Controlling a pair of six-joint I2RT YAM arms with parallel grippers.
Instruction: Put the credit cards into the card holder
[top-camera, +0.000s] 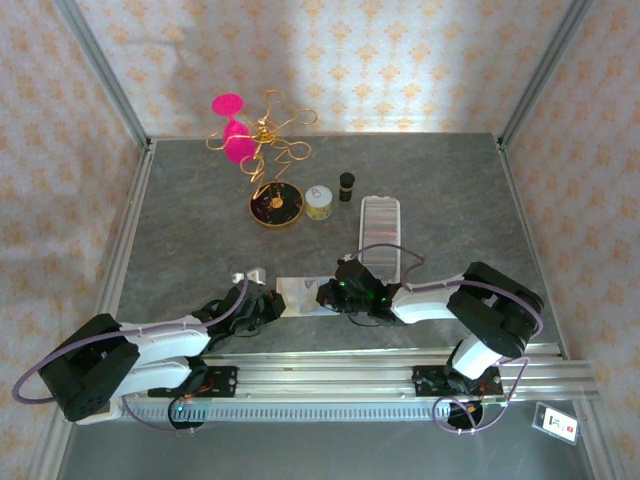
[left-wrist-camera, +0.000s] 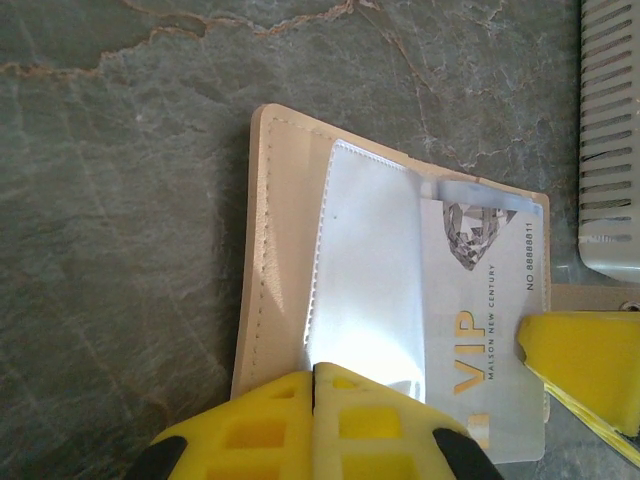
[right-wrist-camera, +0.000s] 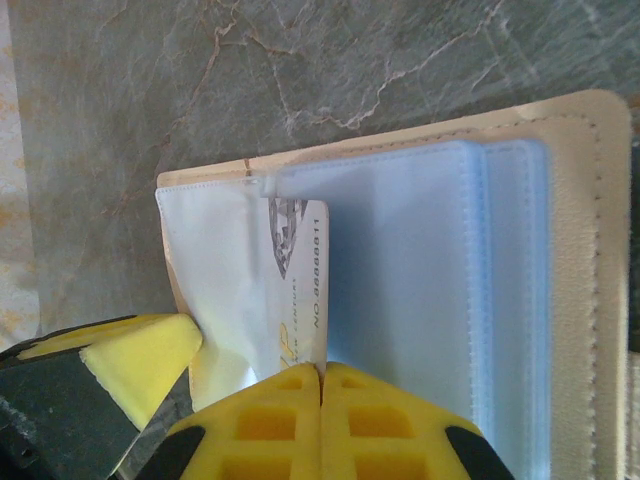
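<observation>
Left end effector (left-wrist-camera: 315, 400) and right end effector (right-wrist-camera: 322, 410) are both shut. They're set on the clear sleeve (left-wrist-camera: 365, 270) and the VIP credit card (left-wrist-camera: 480, 330); a pinch can't be confirmed. The card's partly tucked into the open card holder (left-wrist-camera: 280, 250) on the table (left-wrist-camera: 120, 200). Looks like mid-insertion, so a gentle push deeper is needed.

Grey marbled table (top-camera: 200, 230) between floral-papered walls (top-camera: 400, 60), brightly lit.

Gold wire stand (top-camera: 275, 208), round tin (top-camera: 319, 203), dark bottle (top-camera: 346, 186) — ribbed case (top-camera: 380, 222) just beside them.
</observation>
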